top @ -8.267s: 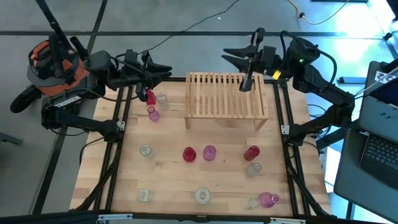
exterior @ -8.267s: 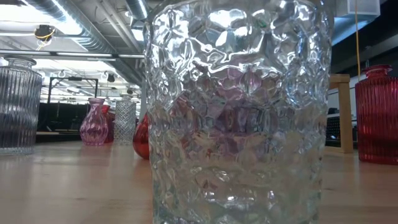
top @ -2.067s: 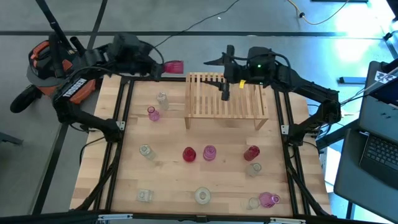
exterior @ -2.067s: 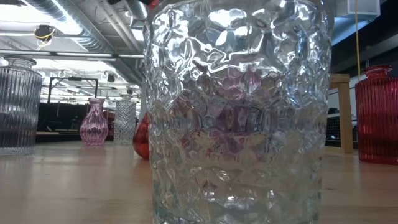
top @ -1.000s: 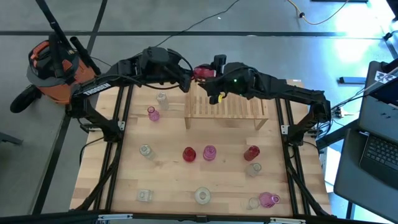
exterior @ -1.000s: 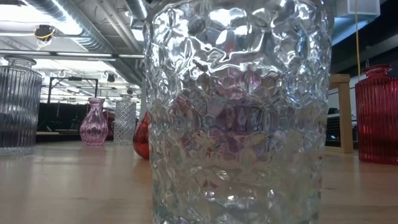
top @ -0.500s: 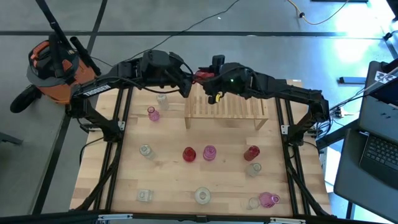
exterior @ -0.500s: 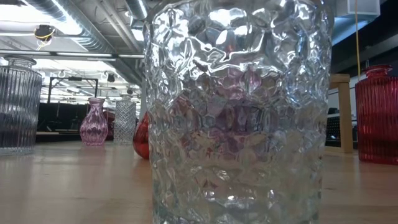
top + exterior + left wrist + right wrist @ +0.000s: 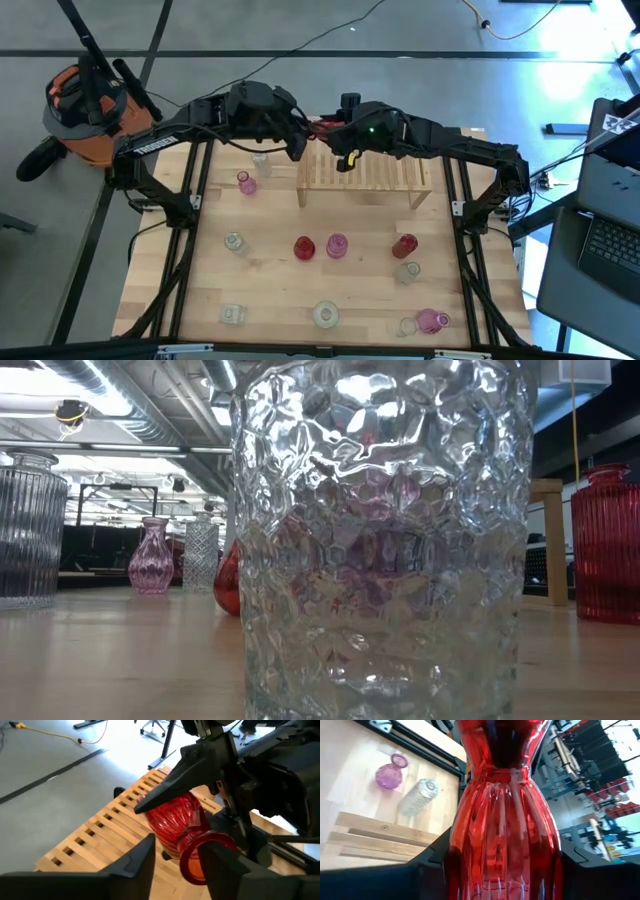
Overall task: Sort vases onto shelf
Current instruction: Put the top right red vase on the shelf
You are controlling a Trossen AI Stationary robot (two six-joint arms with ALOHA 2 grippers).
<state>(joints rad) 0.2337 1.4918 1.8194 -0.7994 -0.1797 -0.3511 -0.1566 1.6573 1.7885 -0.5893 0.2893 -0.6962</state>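
Red glass is what both arms are fussing over right now. The red vase (image 9: 177,820) is lying on its side in mid-air, hanging just over the back corner of the shelf (image 9: 100,830), not touching the slats as far as I can tell.

The right gripper (image 9: 502,860) is clamping the vase around its fat ribbed body, one finger pressing on each flank. In the right wrist view the glass is filling the whole gap between the fingers. The left gripper (image 9: 177,845) is sitting at the neck end, with the flared mouth pointing back toward its wrist. Its fingers are standing apart on either side of the neck, with a clear gap showing on at least one side, so I'm reading it as open and not carrying anything.

Looks to me like a mid-air handoff. My guess at the why: the shelf is sitting more on the right arm's side, so the right arm is taking the body grip to do the placing. Gripping body and neck separately is also keeping the two sets of fingers from colliding.

Below and off to the side of the right gripper, a pink vase (image 9: 390,772) and a clear vase (image 9: 417,795) are waiting on the tabletop just beside the shelf's end.

Next I'd expect the left arm to back straight out along the neck. The vase needs turning upright before it goes down, since sideways on slats it'd probably roll.
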